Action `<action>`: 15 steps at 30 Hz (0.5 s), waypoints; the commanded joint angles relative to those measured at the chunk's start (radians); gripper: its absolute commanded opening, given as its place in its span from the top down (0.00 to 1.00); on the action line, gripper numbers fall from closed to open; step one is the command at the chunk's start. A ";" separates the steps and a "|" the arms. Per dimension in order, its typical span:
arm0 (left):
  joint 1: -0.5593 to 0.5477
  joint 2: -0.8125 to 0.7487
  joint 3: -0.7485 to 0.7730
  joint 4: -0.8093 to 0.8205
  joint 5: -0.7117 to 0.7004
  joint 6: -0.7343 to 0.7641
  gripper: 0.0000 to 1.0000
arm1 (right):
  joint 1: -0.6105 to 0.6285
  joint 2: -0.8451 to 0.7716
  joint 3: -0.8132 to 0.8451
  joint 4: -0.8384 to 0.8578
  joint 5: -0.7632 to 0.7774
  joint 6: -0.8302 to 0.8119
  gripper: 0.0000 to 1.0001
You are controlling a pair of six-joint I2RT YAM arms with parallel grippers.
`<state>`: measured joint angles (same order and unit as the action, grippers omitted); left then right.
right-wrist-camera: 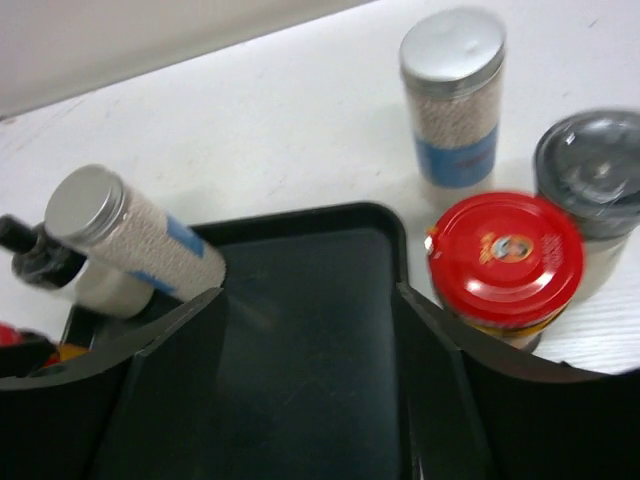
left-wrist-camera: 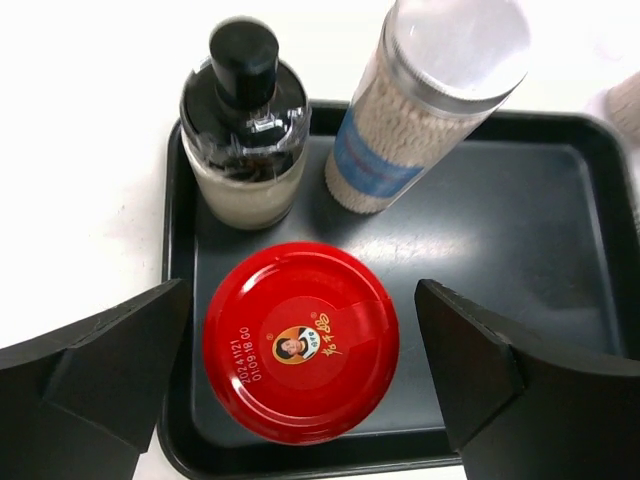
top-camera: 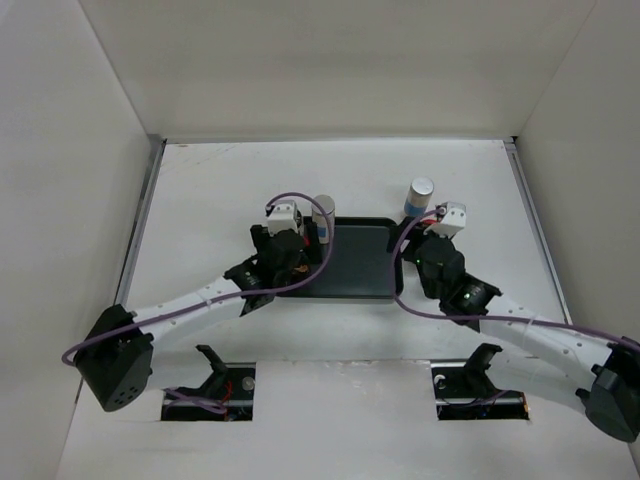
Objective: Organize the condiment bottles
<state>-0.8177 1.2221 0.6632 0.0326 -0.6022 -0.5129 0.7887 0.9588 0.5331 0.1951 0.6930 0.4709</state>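
A dark jar with a red lid [left-wrist-camera: 300,340] stands in the near left corner of the black tray [left-wrist-camera: 500,250]. My left gripper [left-wrist-camera: 302,290] is open, one finger on each side of the lid with a gap on both sides. Behind the jar stand a black-capped bottle [left-wrist-camera: 243,120] and a white shaker with a silver lid [left-wrist-camera: 430,100]. My right gripper [right-wrist-camera: 308,292] is open and empty above the tray's right end [right-wrist-camera: 300,330]. On the table right of the tray stand a second red-lidded jar [right-wrist-camera: 505,260], a silver-lidded shaker [right-wrist-camera: 455,100] and a grey-lidded bottle [right-wrist-camera: 600,180].
In the top view the tray [top-camera: 365,260] lies mid-table between my left gripper [top-camera: 290,245] and right gripper [top-camera: 425,250]. A shaker [top-camera: 421,195] stands behind the tray's right end. White walls enclose the table on three sides.
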 commanded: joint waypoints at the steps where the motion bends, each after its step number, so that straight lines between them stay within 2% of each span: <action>1: 0.016 -0.082 0.001 0.076 -0.021 0.002 0.00 | -0.024 0.020 0.125 -0.084 0.049 -0.020 0.21; 4: 0.039 -0.150 -0.013 0.156 -0.021 0.010 0.00 | -0.068 0.034 0.153 -0.134 0.088 -0.046 0.12; 7: 0.076 -0.242 -0.080 0.274 -0.022 0.007 0.00 | -0.137 0.021 0.150 -0.190 0.109 -0.054 0.09; 8: 0.091 -0.271 -0.117 0.327 -0.025 0.002 0.04 | -0.163 0.021 0.151 -0.210 0.109 -0.055 0.08; 11: 0.136 -0.323 -0.214 0.449 -0.039 -0.019 0.26 | -0.208 0.055 0.168 -0.252 0.106 -0.051 0.06; 13: 0.176 -0.354 -0.258 0.484 -0.050 -0.042 0.46 | -0.217 0.102 0.182 -0.261 0.102 -0.046 0.02; 15: 0.212 -0.383 -0.298 0.509 -0.048 -0.058 0.53 | -0.219 0.155 0.203 -0.278 0.100 -0.055 0.00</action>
<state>-0.6418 0.8722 0.4091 0.4114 -0.6331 -0.5369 0.5747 1.0630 0.6773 -0.0414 0.7788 0.4309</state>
